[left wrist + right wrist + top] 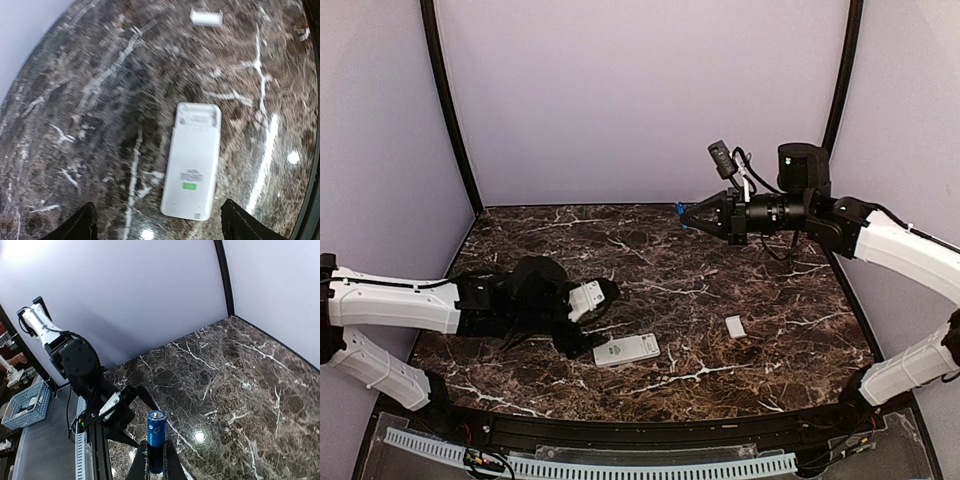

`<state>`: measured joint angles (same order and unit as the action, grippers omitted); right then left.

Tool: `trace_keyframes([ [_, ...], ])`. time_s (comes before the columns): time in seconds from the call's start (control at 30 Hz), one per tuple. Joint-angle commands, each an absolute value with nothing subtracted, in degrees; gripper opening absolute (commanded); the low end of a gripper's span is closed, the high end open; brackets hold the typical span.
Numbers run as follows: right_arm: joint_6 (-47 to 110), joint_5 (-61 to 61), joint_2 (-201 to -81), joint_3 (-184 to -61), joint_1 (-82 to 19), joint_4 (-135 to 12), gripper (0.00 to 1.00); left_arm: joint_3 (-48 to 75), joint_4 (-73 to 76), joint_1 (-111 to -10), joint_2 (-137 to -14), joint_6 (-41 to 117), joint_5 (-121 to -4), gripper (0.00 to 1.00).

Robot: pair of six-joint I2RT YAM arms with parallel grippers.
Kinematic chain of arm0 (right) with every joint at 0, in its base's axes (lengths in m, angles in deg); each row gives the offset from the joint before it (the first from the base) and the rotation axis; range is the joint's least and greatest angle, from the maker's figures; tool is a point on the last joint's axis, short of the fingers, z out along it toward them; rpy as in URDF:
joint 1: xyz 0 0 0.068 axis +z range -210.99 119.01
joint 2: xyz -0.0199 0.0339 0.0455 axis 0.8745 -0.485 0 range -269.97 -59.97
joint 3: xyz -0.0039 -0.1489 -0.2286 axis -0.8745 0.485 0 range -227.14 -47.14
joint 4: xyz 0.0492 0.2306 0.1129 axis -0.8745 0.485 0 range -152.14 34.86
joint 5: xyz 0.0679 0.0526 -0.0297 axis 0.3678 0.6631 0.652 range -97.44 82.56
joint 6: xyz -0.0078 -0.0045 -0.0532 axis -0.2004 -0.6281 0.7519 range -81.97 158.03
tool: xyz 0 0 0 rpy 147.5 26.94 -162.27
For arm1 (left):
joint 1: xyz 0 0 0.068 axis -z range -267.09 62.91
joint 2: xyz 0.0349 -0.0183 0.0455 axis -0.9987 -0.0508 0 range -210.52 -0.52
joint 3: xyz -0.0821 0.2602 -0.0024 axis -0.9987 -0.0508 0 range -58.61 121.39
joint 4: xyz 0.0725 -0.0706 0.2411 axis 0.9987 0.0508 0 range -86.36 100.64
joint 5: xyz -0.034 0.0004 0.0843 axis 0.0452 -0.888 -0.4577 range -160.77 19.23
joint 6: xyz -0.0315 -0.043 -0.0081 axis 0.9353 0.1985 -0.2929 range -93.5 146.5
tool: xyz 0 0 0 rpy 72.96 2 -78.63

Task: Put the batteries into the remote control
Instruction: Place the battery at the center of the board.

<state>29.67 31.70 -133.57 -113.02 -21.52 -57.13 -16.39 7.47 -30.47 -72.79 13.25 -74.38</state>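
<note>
Slip risk: right jaws pinch slim blue cylindrical battery (156,432) by its lower end only, high over far-right marble bench (650,250). Flat white rectangular remote control (192,160) lies near centre, unclamped below spread left jaws; it could skid on insertion.

free: far-left and centre of dark marble tabletop (650,250) | blocked: flat white rectangular remote control (627,349) near-centre; small thin white plate (735,326) right of it, apart | black-and-white left arm (410,305) low over near-left
</note>
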Motion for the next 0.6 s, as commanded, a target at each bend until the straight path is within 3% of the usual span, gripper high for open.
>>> trace_keyframes([
  [0.0, 20.12, 21.37, -133.89, -111.72, -20.28, -52.18, 0.0, -14.27, 19.14, -26.83, -78.95, 10.17, -74.67, 0.85],
  [0.27, 14.48, 10.37, -134.78, -103.75, -15.41, -47.15, 0.0, -12.53, 20.47, -26.79, -85.67, 8.4, -72.83, 0.88],
  [0.57, 11.6, 8.41, -134.08, -95.22, -13.35, -51.54, 0.0, -11.33, 17.63, -26.79, -91.58, 10.11, -72.81, 0.87],
])
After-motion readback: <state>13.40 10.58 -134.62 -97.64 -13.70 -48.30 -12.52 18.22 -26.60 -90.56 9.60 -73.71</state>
